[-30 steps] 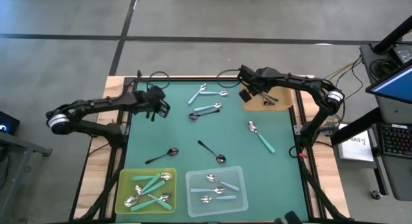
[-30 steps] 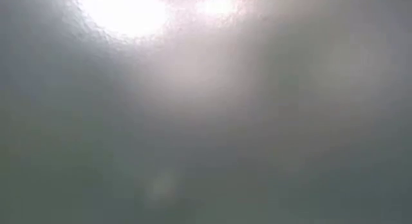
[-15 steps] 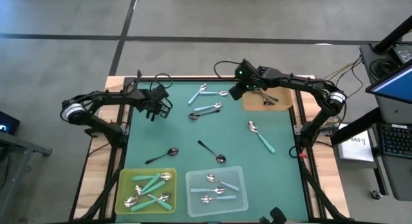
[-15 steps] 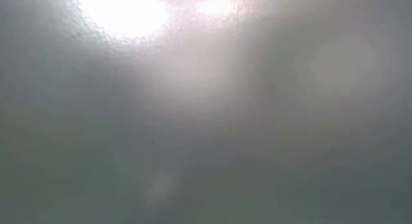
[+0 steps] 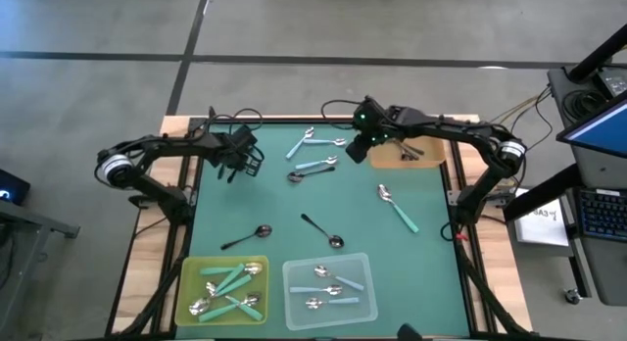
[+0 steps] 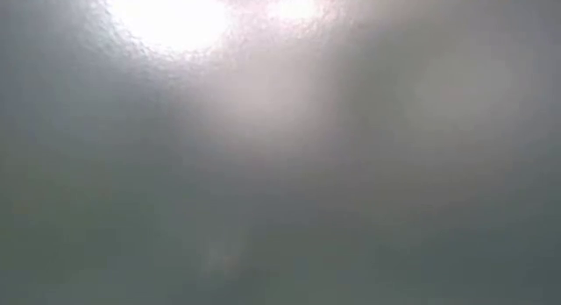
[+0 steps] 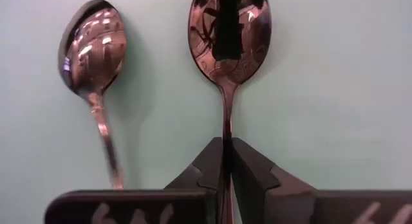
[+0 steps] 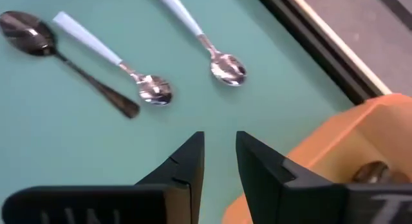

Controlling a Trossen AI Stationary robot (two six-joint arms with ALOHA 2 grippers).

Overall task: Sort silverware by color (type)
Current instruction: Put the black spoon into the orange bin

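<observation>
My left gripper (image 5: 245, 157) is over the green mat's far left part, shut on a dark shiny spoon (image 7: 228, 31). A second dark spoon (image 7: 90, 47) shows beside it in the left wrist view; I cannot tell whether it lies on the mat or is held. My right gripper (image 5: 359, 145) is open and empty, just left of the orange tray (image 5: 423, 157). Below it lie light-blue-handled spoons (image 8: 112, 56) (image 8: 193, 31) and a dark spoon (image 8: 38, 37). More spoons lie on the mat: teal (image 5: 397, 209), black (image 5: 245, 238) (image 5: 321, 230). My left gripper pinches the dark spoon's thin neck (image 7: 226, 130) between its two shut fingers, just behind the bowl. The fingers point down across the spoon, and the bowl sticks out to one side of them. The handle is hidden behind the fingers.
A yellow tray (image 5: 188, 272) with teal spoons and a clear tray (image 5: 364, 263) with light-blue spoons stand at the near edge. The orange tray at the far right holds dark spoons. The low view shows only glare.
My right gripper has gone from over the orange tray toward the table's left, and now stands beside the tray over the mat. My left arm's rear part has swung toward the far edge, while its gripper has stayed almost where it was.
</observation>
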